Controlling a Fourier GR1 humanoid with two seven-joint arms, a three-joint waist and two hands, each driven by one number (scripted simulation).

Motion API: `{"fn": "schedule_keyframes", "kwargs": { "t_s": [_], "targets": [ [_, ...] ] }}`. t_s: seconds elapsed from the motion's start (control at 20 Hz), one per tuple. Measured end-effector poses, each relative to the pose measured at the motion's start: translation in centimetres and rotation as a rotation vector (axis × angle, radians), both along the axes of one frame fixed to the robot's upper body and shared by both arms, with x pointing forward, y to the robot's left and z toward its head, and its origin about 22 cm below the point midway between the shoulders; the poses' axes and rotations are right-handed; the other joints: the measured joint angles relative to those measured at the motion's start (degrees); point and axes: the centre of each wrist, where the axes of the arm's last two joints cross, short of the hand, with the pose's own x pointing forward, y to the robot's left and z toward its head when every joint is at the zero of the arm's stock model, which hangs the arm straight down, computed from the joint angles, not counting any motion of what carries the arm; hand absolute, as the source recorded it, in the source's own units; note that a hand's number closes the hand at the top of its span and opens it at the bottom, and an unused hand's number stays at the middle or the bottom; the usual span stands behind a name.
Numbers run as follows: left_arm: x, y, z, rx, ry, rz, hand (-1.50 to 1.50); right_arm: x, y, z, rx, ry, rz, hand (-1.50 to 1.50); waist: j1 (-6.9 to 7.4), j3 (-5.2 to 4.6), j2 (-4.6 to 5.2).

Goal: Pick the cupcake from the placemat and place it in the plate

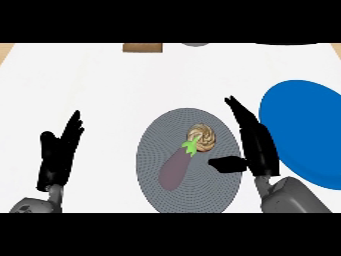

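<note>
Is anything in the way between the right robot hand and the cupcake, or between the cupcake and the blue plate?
Nothing visible. The right robot hand is open just right of the cupcake, bare placemat between. The eggplant lies at its lower left, off both paths. Only that hand stands between cupcake and blue plate.

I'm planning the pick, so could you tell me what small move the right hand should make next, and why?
Probably ease the right hand left toward the cupcake: the hand is open beside it, not yet touching, and the eggplant lies at the cupcake's near-left side, so its right side is free.
</note>
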Motion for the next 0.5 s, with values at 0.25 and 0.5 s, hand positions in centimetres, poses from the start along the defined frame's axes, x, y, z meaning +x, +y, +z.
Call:
{"fn": "schedule_keyframes", "kwargs": {
  "t_s": [0.25,0.5],
  "targets": [
    [-0.3,0.2,-0.2,-0.002,0.002,-0.008,0.00,0.9,2.0,3.2,-0.099,0.212,0.035,-1.50,0.41,0.07,0.08],
    [-0.2,-0.2,-0.4,-0.006,-0.002,-0.002,0.00,2.0,3.1,4.4,-0.150,0.367,0.058,-1.50,0.51,0.16,0.23]
  ]
}}
